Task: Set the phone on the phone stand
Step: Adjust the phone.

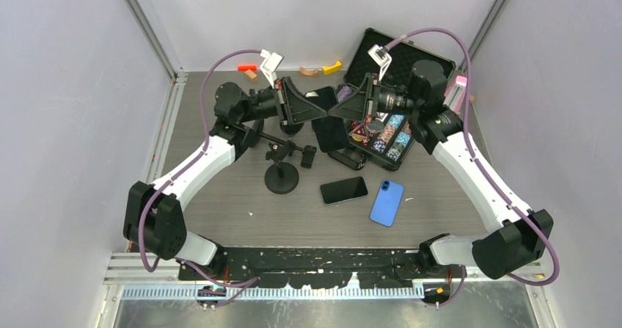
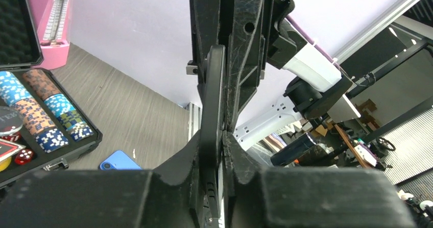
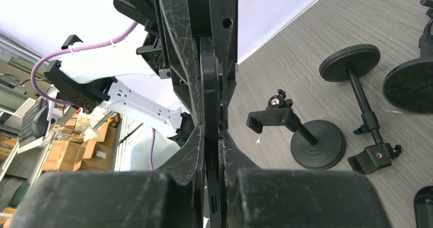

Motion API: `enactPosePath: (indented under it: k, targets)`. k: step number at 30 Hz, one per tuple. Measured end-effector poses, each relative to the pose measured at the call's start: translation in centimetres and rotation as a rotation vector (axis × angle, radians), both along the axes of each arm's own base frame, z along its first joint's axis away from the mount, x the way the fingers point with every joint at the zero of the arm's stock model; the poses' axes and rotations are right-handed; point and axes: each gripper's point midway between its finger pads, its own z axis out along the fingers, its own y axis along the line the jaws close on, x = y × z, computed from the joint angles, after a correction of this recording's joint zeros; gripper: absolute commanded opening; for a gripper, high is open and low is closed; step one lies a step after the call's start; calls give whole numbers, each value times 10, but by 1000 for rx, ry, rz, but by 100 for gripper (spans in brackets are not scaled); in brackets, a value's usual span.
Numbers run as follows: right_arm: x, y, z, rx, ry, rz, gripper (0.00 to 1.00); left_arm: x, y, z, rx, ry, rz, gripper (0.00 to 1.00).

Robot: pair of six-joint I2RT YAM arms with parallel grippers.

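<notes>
A black phone (image 1: 329, 133) hangs edge-up in the air over the back of the table, gripped from both sides. My left gripper (image 1: 321, 112) is shut on it from the left. In the left wrist view the phone (image 2: 212, 100) stands edge-on between that gripper's fingers (image 2: 214, 147). My right gripper (image 1: 337, 112) is shut on the same phone from the right, and the right wrist view shows the phone (image 3: 210, 95) pinched in its jaws (image 3: 210, 138). A black phone stand (image 1: 282, 177) with a clamp head (image 1: 309, 155) stands on the table just left of and below the phone.
A second black phone (image 1: 343, 190) and a blue phone (image 1: 386, 202) lie flat mid-table. An open black case of poker chips (image 1: 387, 139) sits behind the grippers, with a pink metronome (image 1: 456, 89) beside it. More stands (image 3: 350, 62) lie at the left rear. Small coloured blocks (image 1: 331, 67) sit by the back wall.
</notes>
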Motion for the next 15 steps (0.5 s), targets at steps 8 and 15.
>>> enactPosePath:
  k: [8, 15]
  targets:
    - [-2, 0, -4, 10, -30, 27, 28, -1, 0, -3, 2, 7, -9, 0]
    - [0, -7, -19, -49, -23, -14, 73, -5, 5, -17, 42, -35, 13, 0]
